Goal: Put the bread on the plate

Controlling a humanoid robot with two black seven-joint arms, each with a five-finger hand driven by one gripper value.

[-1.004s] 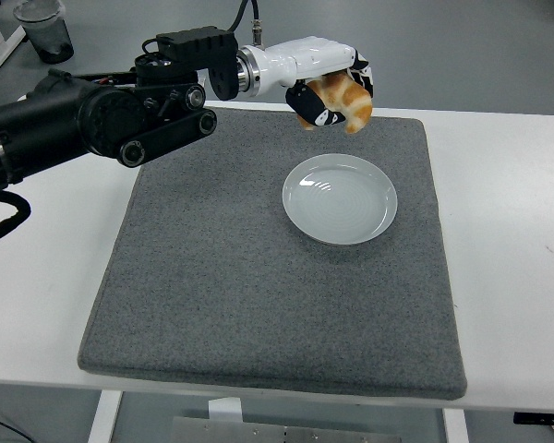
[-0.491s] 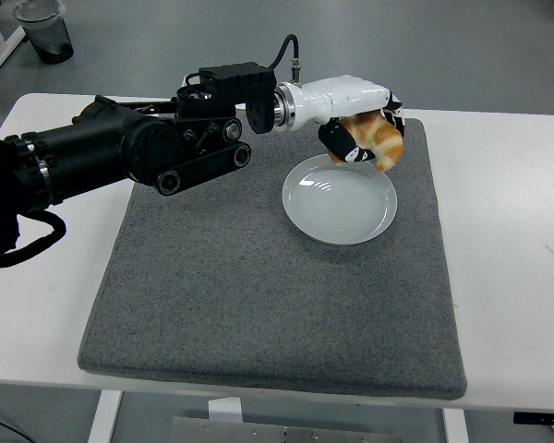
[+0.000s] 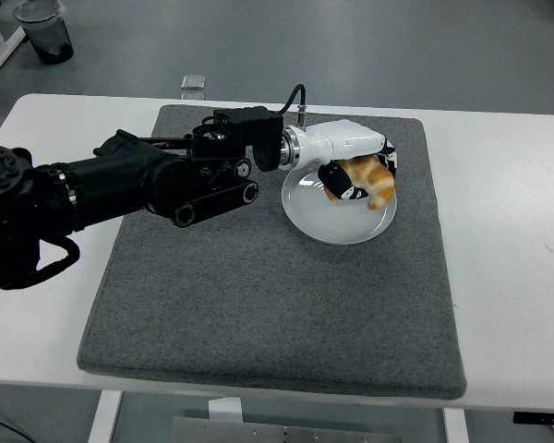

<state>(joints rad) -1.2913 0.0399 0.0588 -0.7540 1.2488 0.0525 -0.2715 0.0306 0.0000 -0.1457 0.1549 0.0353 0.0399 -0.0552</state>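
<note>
My left hand (image 3: 358, 177) reaches in from the left on a black arm with a white wrist shell. Its fingers are curled around a golden-brown bread piece (image 3: 374, 180). The hand and the bread hang low over the white round plate (image 3: 325, 220), above its upper right part. I cannot tell whether the bread touches the plate. The plate sits on the grey mat (image 3: 258, 295), right of the middle. My right arm is out of view.
The grey mat covers most of the white table (image 3: 517, 240). A small clear object (image 3: 193, 82) lies on the floor beyond the table's far edge. A dark bin (image 3: 44, 28) stands on the floor at the top left.
My left hand has come down and toward the near side with the bread, from above the mat's far edge to low over the plate. The plate has not moved.
</note>
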